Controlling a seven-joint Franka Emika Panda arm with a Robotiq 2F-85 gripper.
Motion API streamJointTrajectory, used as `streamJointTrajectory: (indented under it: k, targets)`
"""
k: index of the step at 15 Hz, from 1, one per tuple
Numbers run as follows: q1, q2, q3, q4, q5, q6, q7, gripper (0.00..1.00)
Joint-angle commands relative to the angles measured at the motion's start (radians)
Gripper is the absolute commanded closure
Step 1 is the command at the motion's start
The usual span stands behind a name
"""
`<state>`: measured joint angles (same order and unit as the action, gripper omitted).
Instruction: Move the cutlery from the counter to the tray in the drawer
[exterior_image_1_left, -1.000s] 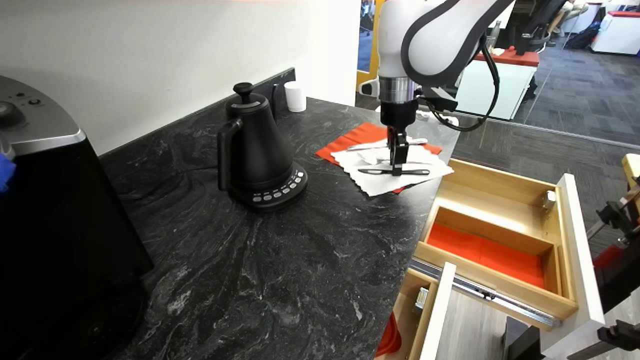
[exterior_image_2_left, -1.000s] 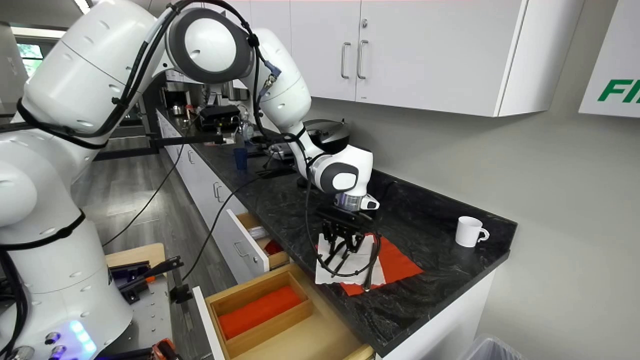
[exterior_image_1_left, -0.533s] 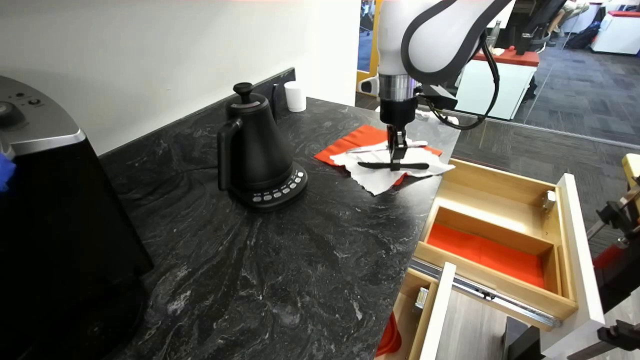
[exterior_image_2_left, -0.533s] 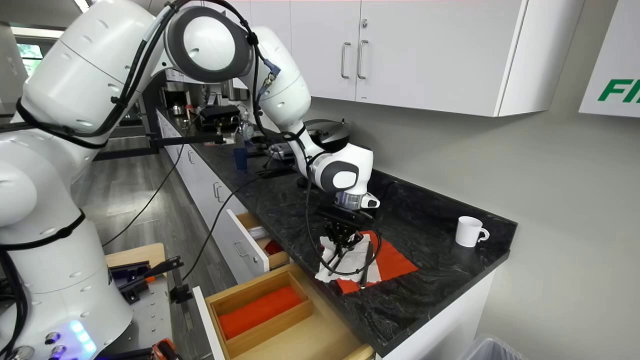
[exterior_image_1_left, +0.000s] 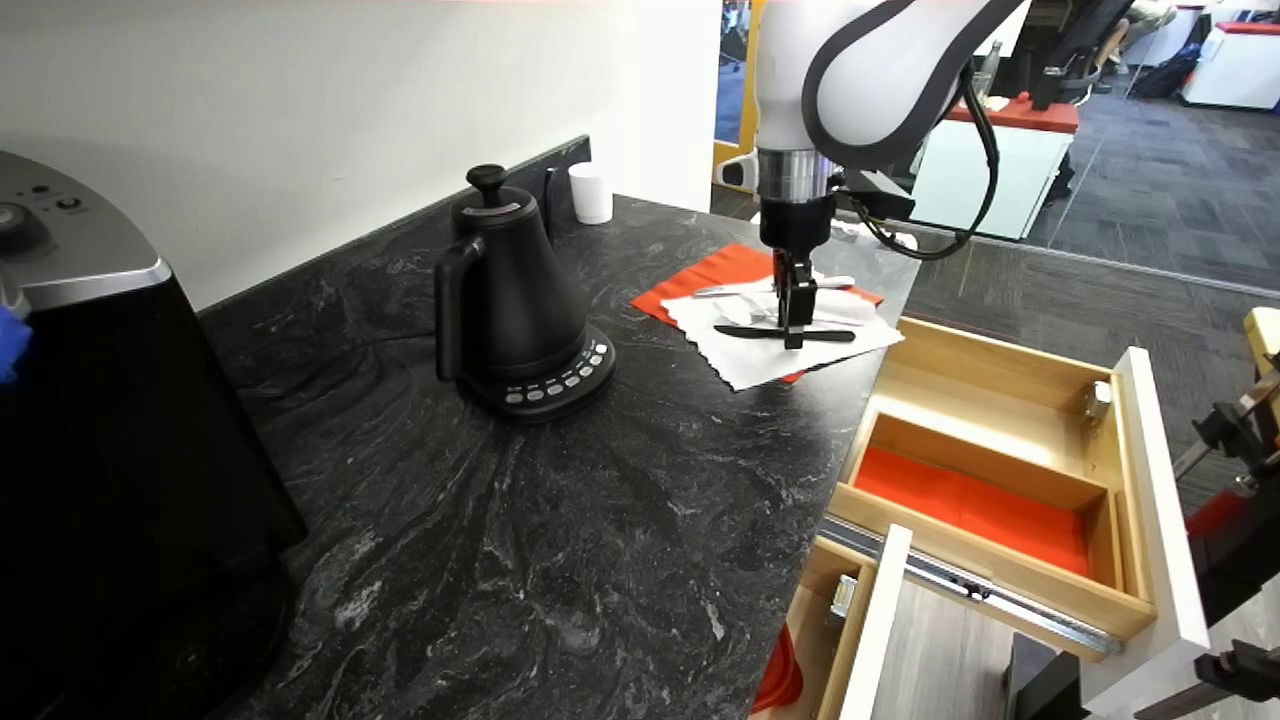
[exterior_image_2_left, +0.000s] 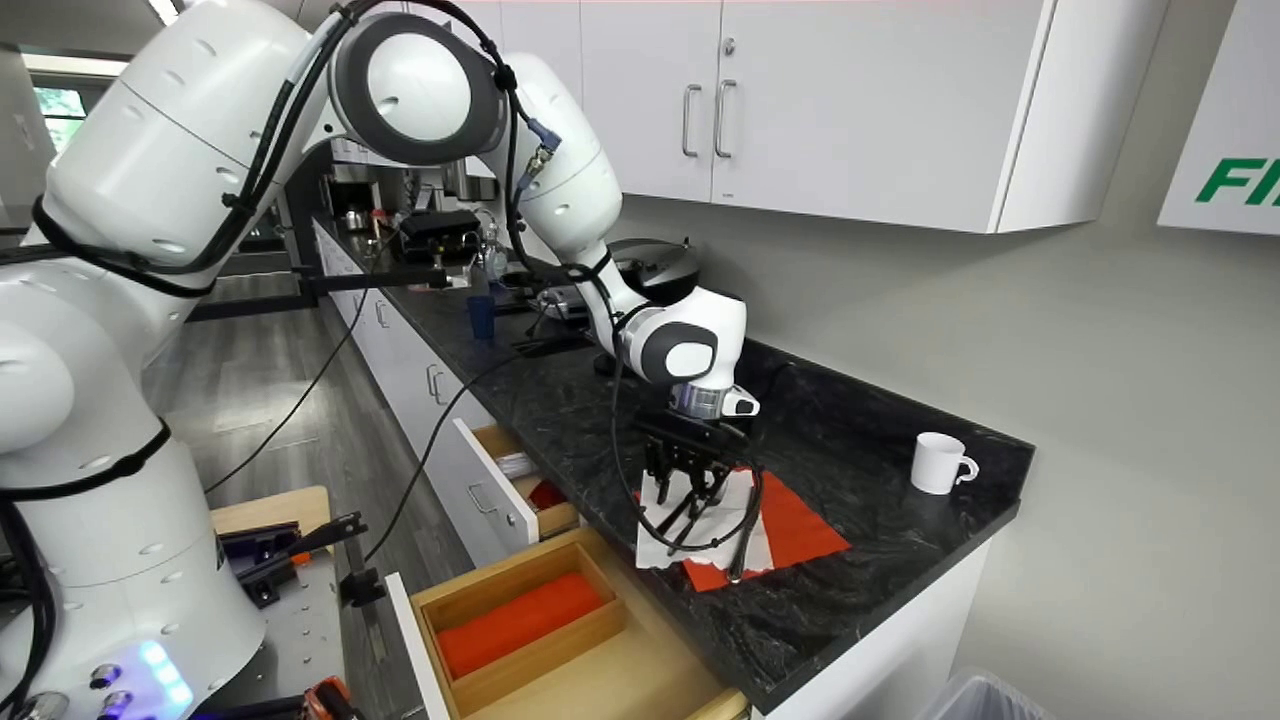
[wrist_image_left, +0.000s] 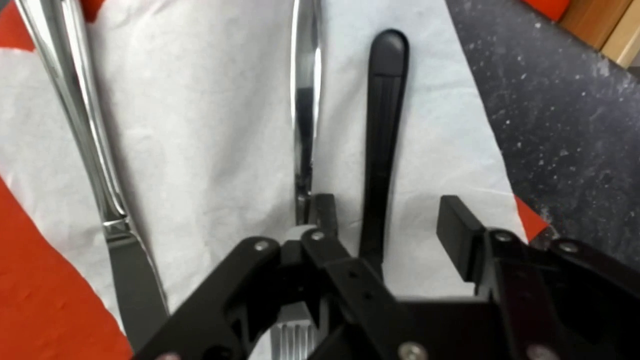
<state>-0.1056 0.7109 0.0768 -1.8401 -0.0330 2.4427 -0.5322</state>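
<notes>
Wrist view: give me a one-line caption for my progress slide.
Open gripper straddling a dark utensil on a white napkin, a silver fork and knife to one side.

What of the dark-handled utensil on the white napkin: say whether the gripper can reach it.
Likely yes: in the wrist view, the open gripper straddles the dark-handled utensil and the way looks free; the silver fork lies beside one finger.

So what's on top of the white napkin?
A fork, a dark utensil and part of a silver knife. In the wrist view, the open jaws hide part of each.
</notes>
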Motion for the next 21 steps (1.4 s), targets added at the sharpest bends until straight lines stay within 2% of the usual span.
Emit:
streamJointTrajectory:
  k: [1, 2, 4, 20, 21]
  targets:
    - [-0.007, -0.017, -0.003, -0.034, -0.035, 0.025, 0.015, 0.13]
    - [-0.002, -0.017, -0.009, -0.036, -0.047, 0.031, 0.019, 0.06]
    - [0.001, -0.019, -0.016, -0.039, -0.067, 0.035, 0.023, 0.00]
    - [0.015, -0.029, -0.003, -0.062, -0.125, 0.056, 0.017, 0.00]
    - [0.016, -0.030, -0.003, -0.063, -0.126, 0.057, 0.016, 0.07]
